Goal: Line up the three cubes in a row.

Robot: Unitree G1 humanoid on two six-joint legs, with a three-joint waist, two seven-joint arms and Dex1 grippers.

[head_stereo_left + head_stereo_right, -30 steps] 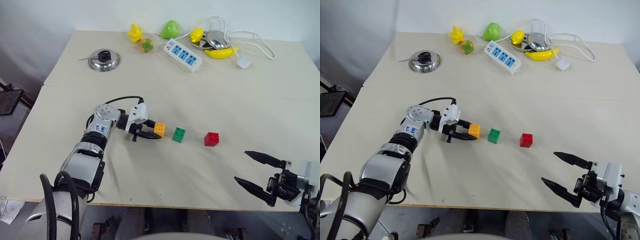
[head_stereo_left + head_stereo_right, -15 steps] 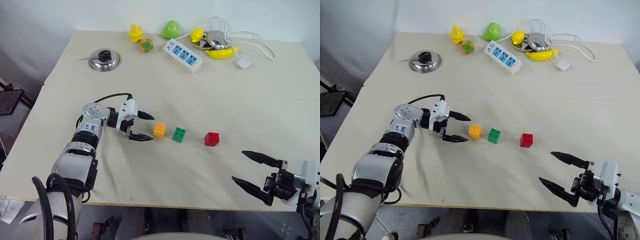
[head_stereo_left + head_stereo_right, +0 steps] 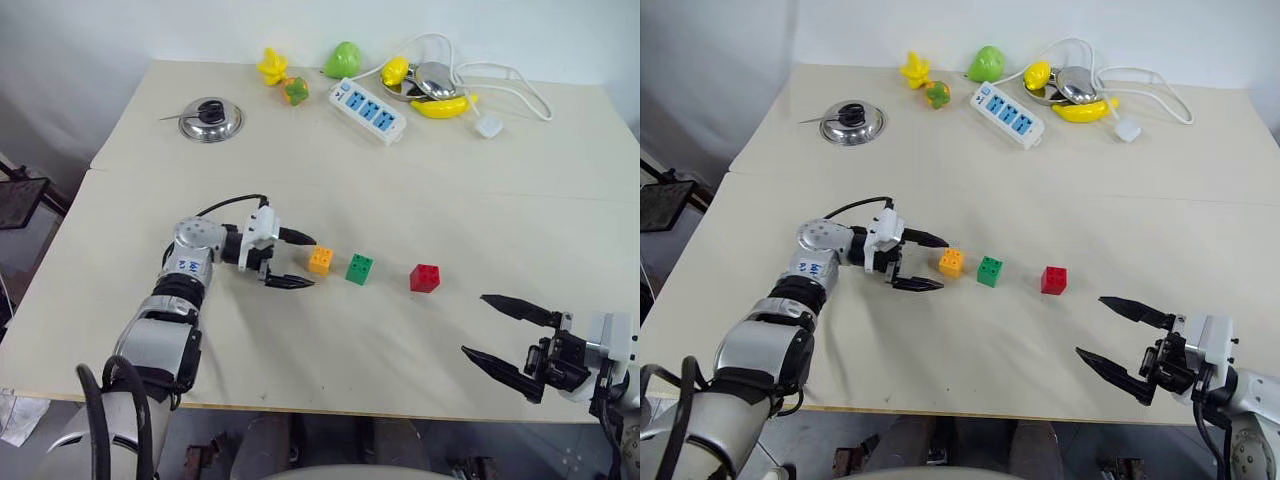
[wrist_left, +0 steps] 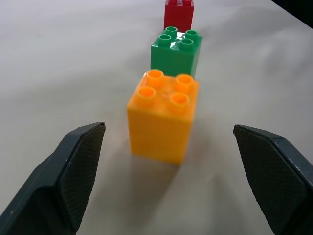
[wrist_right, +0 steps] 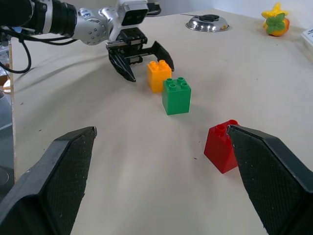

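With the orange cube (image 3: 320, 260), green cube (image 3: 358, 268) and red cube (image 3: 424, 277) standing in a row mid-table, the left gripper (image 3: 298, 260), fingers spread, sits just beside the orange one, not holding it; next comes moving in to grasp it, the right gripper (image 3: 505, 336) idle, fingers spread.

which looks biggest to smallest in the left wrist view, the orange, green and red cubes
1. orange cube
2. green cube
3. red cube, partly hidden behind the green one and cut by the frame edge

This order follows nearness to the camera; in the head views all three look about alike.
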